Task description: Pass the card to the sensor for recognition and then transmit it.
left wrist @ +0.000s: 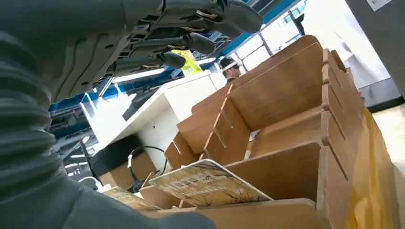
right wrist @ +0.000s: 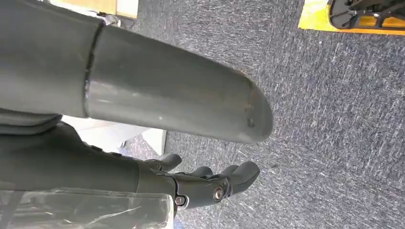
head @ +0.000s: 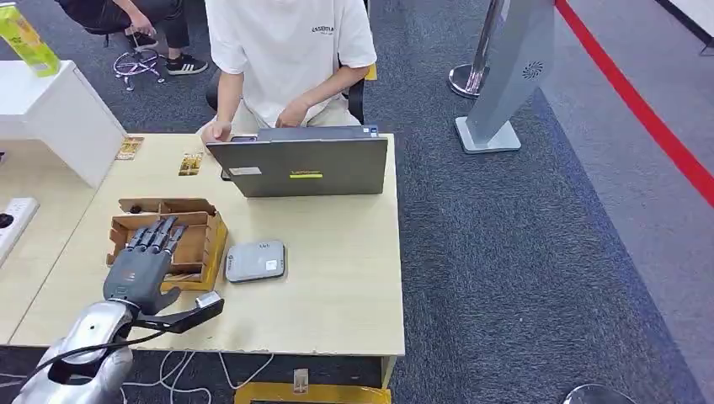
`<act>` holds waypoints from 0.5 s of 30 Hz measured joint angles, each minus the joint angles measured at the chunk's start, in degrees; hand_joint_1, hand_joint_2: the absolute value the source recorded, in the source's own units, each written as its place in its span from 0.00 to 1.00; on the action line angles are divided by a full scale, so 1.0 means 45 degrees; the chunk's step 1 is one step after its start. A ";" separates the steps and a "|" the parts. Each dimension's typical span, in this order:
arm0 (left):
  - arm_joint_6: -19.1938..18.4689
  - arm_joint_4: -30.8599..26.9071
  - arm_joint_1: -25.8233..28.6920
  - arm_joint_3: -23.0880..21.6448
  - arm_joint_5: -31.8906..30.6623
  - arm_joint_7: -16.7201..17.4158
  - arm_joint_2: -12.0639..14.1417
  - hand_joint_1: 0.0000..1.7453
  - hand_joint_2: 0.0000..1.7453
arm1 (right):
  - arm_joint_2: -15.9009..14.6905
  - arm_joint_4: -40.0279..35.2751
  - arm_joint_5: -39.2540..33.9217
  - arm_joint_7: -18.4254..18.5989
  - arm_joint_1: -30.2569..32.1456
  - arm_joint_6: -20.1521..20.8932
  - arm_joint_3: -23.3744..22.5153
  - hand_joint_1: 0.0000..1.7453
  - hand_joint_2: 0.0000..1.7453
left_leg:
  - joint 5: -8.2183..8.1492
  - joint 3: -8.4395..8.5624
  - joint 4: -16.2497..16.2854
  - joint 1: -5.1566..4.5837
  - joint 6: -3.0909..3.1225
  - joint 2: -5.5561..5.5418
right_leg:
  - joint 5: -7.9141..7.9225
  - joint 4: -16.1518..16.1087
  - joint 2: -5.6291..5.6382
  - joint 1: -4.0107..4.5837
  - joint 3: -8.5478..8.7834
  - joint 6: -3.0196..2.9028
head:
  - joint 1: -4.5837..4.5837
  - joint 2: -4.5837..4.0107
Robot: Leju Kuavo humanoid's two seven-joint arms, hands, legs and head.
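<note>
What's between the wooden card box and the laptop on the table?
The grey sensor: the head view shows it on the table between the wooden card box and the laptop.

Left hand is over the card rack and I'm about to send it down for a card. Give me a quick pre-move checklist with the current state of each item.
1. Left hand is above the wooden rack: ok.
2. Left hand holds nothing, fingers extended: ok.
3. A card stands in a rack slot, reachable from above: ok.
4. Which slot the fingers line up with: cannot tell.
5. Grey sensor lies uncovered on the table, beside the rack: ok.
6. Right hand hangs over the carpet, away from the table: ok.
</note>
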 joint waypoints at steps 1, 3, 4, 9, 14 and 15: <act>-0.0020 0.0005 -0.0001 0.0000 0.0000 0.0000 0.0000 0.00 1.00 | 0.0000 0.0000 0.0005 0.0000 -0.0001 0.0000 0.0000 0.00 0.00 | 0.0000 0.0000 0.0000 0.0000 0.0000 0.0000 | 0.0000 0.0000 0.0000 0.0000 0.0000 0.0000 | 0.0000 0.0000; -0.0029 0.0000 -0.0001 0.0000 0.0005 0.0015 0.0000 0.00 1.00 | 0.0000 0.0000 0.0019 0.0000 0.0000 0.0010 0.0005 0.00 0.00 | 0.0000 0.0000 0.0000 0.0000 0.0000 0.0000 | 0.0000 0.0000 0.0000 0.0000 0.0000 0.0000 | 0.0000 0.0000; -0.0029 0.0000 -0.0001 0.0000 0.0010 0.0034 0.0000 0.00 1.00 | 0.0000 0.0000 0.0019 0.0000 0.0000 0.0015 0.0005 0.00 0.00 | 0.0000 0.0000 0.0000 0.0000 0.0000 0.0000 | 0.0000 0.0000 0.0000 0.0000 0.0000 0.0000 | 0.0000 0.0000; -0.0049 0.0005 -0.0015 0.0000 0.0019 0.0053 0.0000 0.00 1.00 | 0.0000 0.0000 0.0073 0.0000 0.0000 0.0015 0.0015 0.00 0.00 | 0.0000 0.0001 0.0000 0.0000 0.0000 0.0000 | 0.0000 0.0000 0.0000 0.0000 0.0000 0.0000 | 0.0000 0.0000; -0.0151 0.0005 -0.0030 0.0000 0.0073 0.0053 0.0000 1.00 1.00 | 0.0000 0.0000 0.0204 0.0000 0.0000 0.0058 0.0019 0.00 0.00 | 0.0000 0.0000 0.0000 0.0000 0.0000 0.0000 | 0.0000 0.0000 0.0000 0.0000 0.0000 0.0000 | 0.0000 0.0000; -0.0151 0.0005 -0.0030 0.0000 0.0073 0.0053 0.0000 1.00 1.00 | 0.0000 0.0000 0.0204 0.0000 0.0000 0.0058 0.0019 0.00 0.00 | 0.0000 0.0000 0.0000 0.0000 0.0000 0.0000 | 0.0000 0.0000 0.0000 0.0000 0.0000 0.0000 | 0.0000 0.0000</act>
